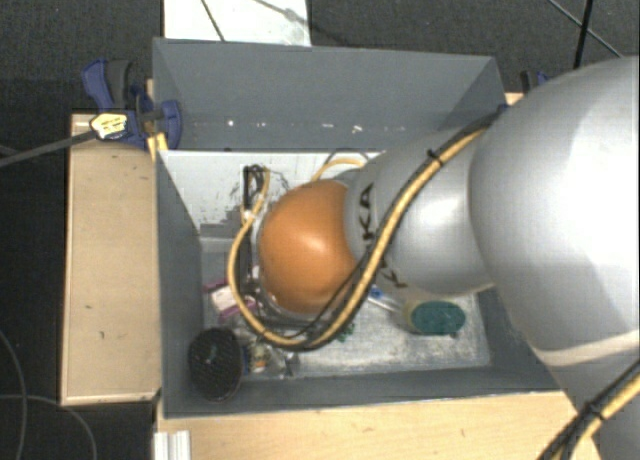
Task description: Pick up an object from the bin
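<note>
Arm (470,218) reaches steeply down into the bin (178,268)'s left half — orange cover (305,243) uppermost — pincer (268,333)'s state cannot be told.

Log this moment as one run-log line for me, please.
arm: in bin | orange wrist cover: bin centre-left | nearest: black round object, lower-left corner | grasp: cannot tell

Black round obj (215,363) btm-left; teal lump (437,318) right.
</note>
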{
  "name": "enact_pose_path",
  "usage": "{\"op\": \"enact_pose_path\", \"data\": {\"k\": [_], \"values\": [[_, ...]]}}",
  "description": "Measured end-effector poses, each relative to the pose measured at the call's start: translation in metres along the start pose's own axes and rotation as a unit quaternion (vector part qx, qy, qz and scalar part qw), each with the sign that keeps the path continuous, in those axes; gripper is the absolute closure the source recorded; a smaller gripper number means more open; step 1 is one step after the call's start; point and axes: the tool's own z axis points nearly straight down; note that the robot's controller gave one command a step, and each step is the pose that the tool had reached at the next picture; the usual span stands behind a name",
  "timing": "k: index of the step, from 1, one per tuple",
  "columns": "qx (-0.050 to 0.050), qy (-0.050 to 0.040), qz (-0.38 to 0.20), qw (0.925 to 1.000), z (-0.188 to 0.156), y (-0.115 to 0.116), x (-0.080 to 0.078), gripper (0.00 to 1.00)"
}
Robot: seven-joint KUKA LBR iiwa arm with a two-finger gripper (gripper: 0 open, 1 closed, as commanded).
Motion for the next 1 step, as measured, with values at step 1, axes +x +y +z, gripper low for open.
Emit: {"op": "enact_pose_path", "data": {"k": [1], "values": [[0.0, -0.0023, -0.007, 1.0, -0.1308, -0.0126, -0.0222, 1.0]]}}
